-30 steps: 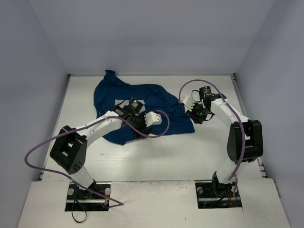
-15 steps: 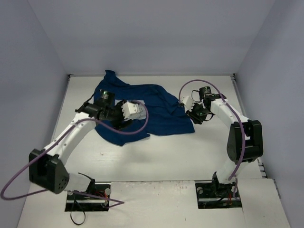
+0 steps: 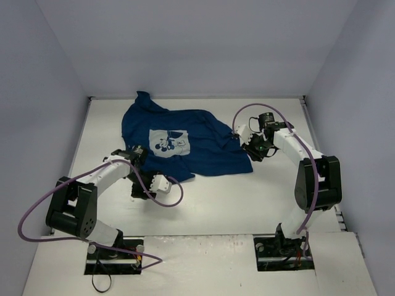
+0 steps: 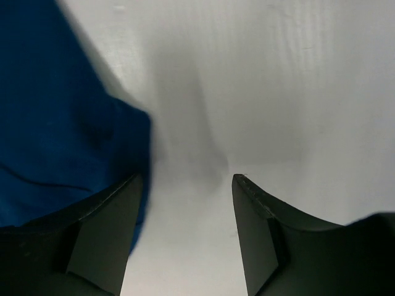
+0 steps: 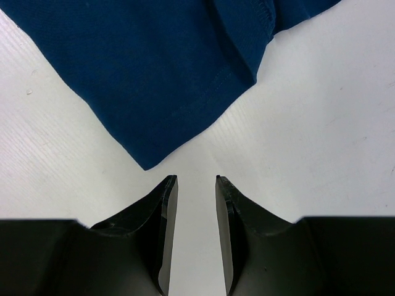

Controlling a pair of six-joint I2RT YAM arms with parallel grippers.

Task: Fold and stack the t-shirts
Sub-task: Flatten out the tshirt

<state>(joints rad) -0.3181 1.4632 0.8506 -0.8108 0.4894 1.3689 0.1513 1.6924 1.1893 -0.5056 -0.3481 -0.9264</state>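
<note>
A navy blue t-shirt (image 3: 203, 145) lies crumpled, print side up, at the middle back of the white table, its pale mouse print (image 3: 168, 141) showing. My left gripper (image 3: 140, 189) is low at the shirt's front left edge. In the left wrist view it (image 4: 186, 179) is open and empty over bare table, its left finger beside the shirt's edge (image 4: 55, 142). My right gripper (image 3: 255, 149) is at the shirt's right side. In the right wrist view it (image 5: 196, 179) is narrowly open and empty, just short of a hemmed shirt corner (image 5: 154, 86).
Pale walls (image 3: 55, 92) close in the table on the left, back and right. A purple cable (image 3: 37, 209) loops out from the left arm, another (image 3: 296, 139) runs along the right arm. The arm bases (image 3: 114, 253) stand at the near edge.
My left arm has swung off the shirt to its front left edge, uncovering the print. The shirt's front left edge has not visibly shifted. The right arm has not moved.
</note>
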